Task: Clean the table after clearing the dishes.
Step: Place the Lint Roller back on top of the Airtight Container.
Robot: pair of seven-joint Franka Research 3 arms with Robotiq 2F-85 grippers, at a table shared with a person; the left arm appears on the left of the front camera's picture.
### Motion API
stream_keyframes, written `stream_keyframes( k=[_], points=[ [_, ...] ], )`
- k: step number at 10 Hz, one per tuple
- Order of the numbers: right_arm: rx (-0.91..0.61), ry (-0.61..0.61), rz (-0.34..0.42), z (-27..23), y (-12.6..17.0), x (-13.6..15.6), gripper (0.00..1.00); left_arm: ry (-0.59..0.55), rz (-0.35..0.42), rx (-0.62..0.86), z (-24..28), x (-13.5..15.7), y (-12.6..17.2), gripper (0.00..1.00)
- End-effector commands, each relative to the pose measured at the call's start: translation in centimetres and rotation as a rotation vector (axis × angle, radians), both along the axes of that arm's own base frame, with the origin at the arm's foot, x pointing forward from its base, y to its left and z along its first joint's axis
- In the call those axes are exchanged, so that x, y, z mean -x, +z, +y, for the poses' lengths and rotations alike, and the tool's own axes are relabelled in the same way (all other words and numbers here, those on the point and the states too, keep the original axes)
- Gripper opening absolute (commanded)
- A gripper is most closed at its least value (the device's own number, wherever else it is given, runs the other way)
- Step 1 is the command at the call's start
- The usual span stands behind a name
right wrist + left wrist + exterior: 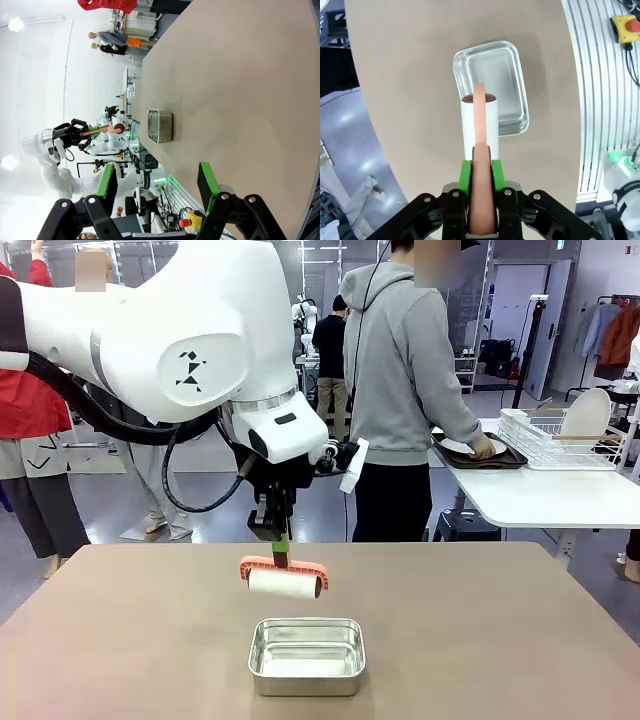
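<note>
The taupe-brown table (500, 640) spreads across the front view. My left gripper (281, 552) hangs above its middle, shut on the red handle (481, 200) of a white roller (285, 585). The roller hovers well above the tabletop, behind a steel pan (307, 655). In the left wrist view the green pads (465, 176) clamp the handle, with the roller (479, 125) overlapping the pan (492, 85). My right gripper (157, 182) stands open and holds nothing, off the table's (240, 75) edge. One white plate (462, 447) lies in a dark tray (480, 460) on the white side table.
A person in a grey hoodie (410, 370) stands at the white table (540, 495) at the right, one hand on the plate in the tray. A wire dish rack (560, 440) there holds an upright plate. Other people stand farther back.
</note>
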State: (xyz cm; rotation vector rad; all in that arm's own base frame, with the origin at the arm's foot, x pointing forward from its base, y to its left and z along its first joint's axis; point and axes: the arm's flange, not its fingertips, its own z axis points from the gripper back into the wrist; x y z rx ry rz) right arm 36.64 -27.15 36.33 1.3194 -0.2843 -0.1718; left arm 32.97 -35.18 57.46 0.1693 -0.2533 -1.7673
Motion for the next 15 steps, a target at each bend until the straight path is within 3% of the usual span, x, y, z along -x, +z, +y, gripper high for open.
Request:
stream_keyframes(
  k=[1, 7, 12, 15],
  points=[
    [0.000, 0.006, 0.006, 0.3, 0.4, 0.3, 0.81, -0.018, 0.004, -0.009, -0.1, 0.1, -0.4, 0.21],
    [0.000, 0.006, 0.006, 0.3, 0.4, 0.3, 0.81, 0.110, 0.244, 0.042, -3.4, -7.2, -8.5, 0.21],
    [0.000, 0.006, 0.006, 0.3, 0.4, 0.3, 0.81, 0.185, 0.346, -0.012, -4.2, -11.8, -13.3, 0.21],
    [0.000, 0.006, 0.006, 0.3, 0.4, 0.3, 0.81, 0.199, 0.384, -0.020, -3.3, -13.9, -14.7, 0.21]
  ],
)
